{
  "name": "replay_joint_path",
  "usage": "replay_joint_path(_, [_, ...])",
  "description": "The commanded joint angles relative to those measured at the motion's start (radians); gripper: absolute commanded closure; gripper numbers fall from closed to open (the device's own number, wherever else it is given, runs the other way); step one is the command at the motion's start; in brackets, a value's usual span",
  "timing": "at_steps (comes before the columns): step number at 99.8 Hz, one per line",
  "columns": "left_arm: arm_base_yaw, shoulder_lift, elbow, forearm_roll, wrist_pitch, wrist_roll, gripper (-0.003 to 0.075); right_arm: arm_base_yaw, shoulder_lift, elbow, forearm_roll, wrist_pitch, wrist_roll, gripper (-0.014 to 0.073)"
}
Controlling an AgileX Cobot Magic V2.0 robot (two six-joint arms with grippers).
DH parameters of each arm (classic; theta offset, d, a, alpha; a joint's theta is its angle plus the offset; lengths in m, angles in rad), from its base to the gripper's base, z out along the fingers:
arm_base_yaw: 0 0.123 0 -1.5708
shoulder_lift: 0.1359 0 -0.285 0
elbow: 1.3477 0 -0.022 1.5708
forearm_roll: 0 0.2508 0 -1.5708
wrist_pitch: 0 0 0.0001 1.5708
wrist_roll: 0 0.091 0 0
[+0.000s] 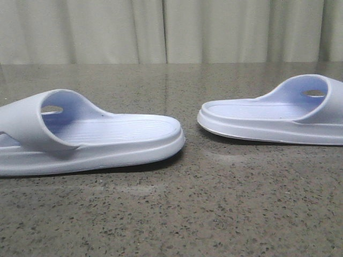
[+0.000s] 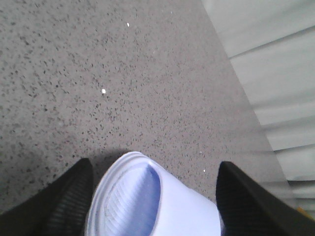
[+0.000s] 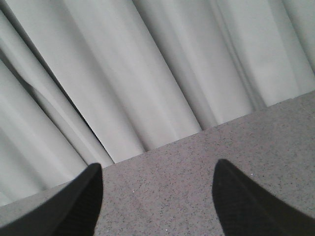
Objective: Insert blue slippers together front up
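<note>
Two blue slippers on speckled grey worktop [image 1: 177, 214], soles down, well apart, gap of bare worktop between them. Left slipper [image 1: 91, 136] sits nearer, strap at left edge of front view, open flat end pointing right toward centre. Right slipper [image 1: 273, 115] sits a bit farther back, strap at right edge, flat end pointing left; the two flat ends face each other. Ribbed footbeds visible on both. Pale curtain [image 1: 171, 29] behind the far edge of worktop.

Left gripper [image 2: 155, 196]: fingers [image 2: 64, 201] spread apart, one rounded end of a slipper [image 2: 147, 201] lies between them, not clamped; cannot tell if either finger touches it.

Right gripper [image 3: 155, 196]: fingers [image 3: 74, 204] spread apart, nothing between them, only worktop and curtain in that wrist view, no slipper seen there
</note>
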Motion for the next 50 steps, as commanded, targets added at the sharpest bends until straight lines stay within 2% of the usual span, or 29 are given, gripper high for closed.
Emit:
replay_joint_path(1, [-0.020,0.017,-0.028,-0.051,-0.052,-0.005,0.0265,-0.005,0.010,-0.036,-0.010,-0.084,0.000,0.0179])
replay_joint_path(50, [-0.024,0.020,-0.028,-0.134,-0.008,-0.005,0.0265,-0.005,0.010,-0.036,-0.010,-0.084,0.000,0.0179])
